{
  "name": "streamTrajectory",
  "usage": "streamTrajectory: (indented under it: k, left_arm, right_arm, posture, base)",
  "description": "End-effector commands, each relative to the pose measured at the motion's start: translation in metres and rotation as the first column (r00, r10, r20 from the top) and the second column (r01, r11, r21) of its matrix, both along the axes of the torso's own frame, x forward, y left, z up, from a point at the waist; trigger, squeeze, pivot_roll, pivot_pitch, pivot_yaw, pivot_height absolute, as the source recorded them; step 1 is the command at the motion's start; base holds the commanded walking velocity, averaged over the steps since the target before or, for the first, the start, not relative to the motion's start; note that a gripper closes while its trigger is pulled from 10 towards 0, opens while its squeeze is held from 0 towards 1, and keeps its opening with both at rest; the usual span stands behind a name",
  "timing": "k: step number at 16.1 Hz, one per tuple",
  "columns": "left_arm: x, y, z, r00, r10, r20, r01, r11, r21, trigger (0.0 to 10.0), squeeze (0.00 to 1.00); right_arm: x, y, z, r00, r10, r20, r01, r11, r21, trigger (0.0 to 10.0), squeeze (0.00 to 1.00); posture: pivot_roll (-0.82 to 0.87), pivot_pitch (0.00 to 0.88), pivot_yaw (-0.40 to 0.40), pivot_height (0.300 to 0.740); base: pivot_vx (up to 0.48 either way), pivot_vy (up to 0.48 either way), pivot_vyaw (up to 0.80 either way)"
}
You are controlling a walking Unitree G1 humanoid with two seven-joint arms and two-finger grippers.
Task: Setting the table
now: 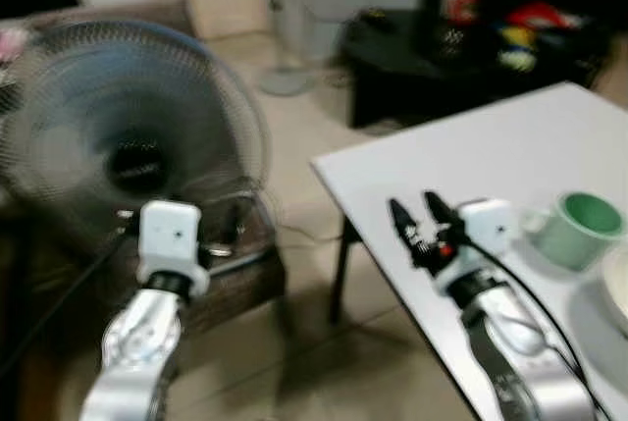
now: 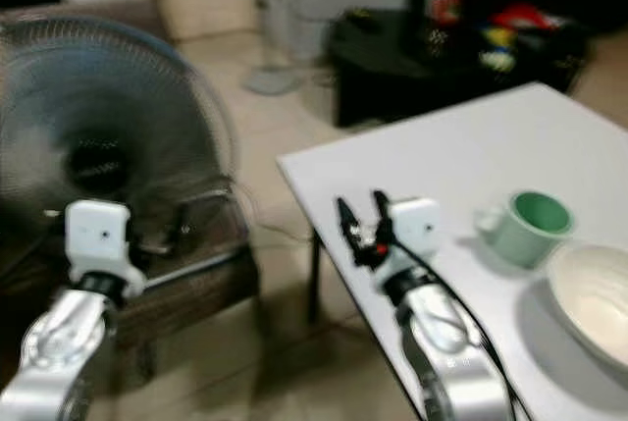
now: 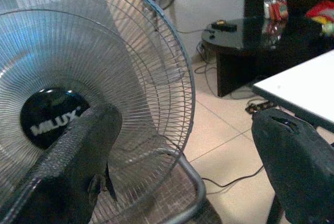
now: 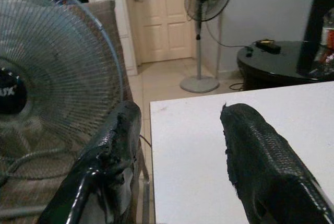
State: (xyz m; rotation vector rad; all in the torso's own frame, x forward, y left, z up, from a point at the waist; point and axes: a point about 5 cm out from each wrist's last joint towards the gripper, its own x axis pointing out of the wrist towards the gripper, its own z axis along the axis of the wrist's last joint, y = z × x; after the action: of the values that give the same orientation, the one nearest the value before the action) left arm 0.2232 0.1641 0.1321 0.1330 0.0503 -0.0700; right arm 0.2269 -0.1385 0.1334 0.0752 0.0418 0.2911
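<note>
The right gripper [image 2: 359,217] hangs over the near left part of the white table [image 2: 461,161], with its 2 black fingers spread apart and nothing between them. Near it, further to the right on the table, a green mug [image 2: 524,226] stands upright, and a cream bowl [image 2: 597,303] lies just beside the mug at the picture's right edge. The left gripper [image 3: 172,172] is held off the table in front of a big fan [image 1: 123,117] on a low brown seat; its fingers are also wide apart and hold nothing. The left wrist view lets the word MILUX be read on the fan's black hub [image 3: 50,115]. The right wrist view shows a standing fan [image 4: 206,25] and a cream door [image 4: 162,12] behind the table. A black low table [image 1: 461,53] with bright things stands further back.
</note>
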Motion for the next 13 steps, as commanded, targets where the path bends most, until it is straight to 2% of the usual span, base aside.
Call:
streamTrajectory:
  k: [1, 10, 13]
  left_arm:
    - [0.0010, 0.0042, 0.0025, 1.000, 0.023, 0.015, -0.023, 1.000, 0.019, 10.0, 0.00]
    - [0.0056, -0.0008, 0.0081, 0.999, 0.009, 0.039, -0.009, 1.000, 0.012, 10.0, 0.00]
    - [0.0069, 0.0004, 0.0098, 0.999, 0.013, 0.047, -0.014, 1.000, 0.018, 10.0, 0.00]
  right_arm:
    - [-0.0002, -0.0006, -0.0033, 1.000, -0.015, -0.011, 0.015, 1.000, 0.006, 10.0, 0.00]
    - [0.0042, 0.0002, -0.0097, 0.999, -0.005, -0.046, 0.005, 1.000, -0.007, 10.0, 0.00]
    - [0.0056, 0.0011, -0.0094, 0.999, 0.001, -0.049, -0.001, 1.000, -0.004, 10.0, 0.00]
  posture:
    - [0.03, 0.000, 0.051, 0.740]
    - [0.03, 0.000, 0.046, 0.740]
    - [0.04, 0.000, 0.042, 0.740]
  base:
    - [0.000, 0.000, 0.80]
    - [0.000, 0.000, 0.80]
    - [0.000, 0.259, 0.80]
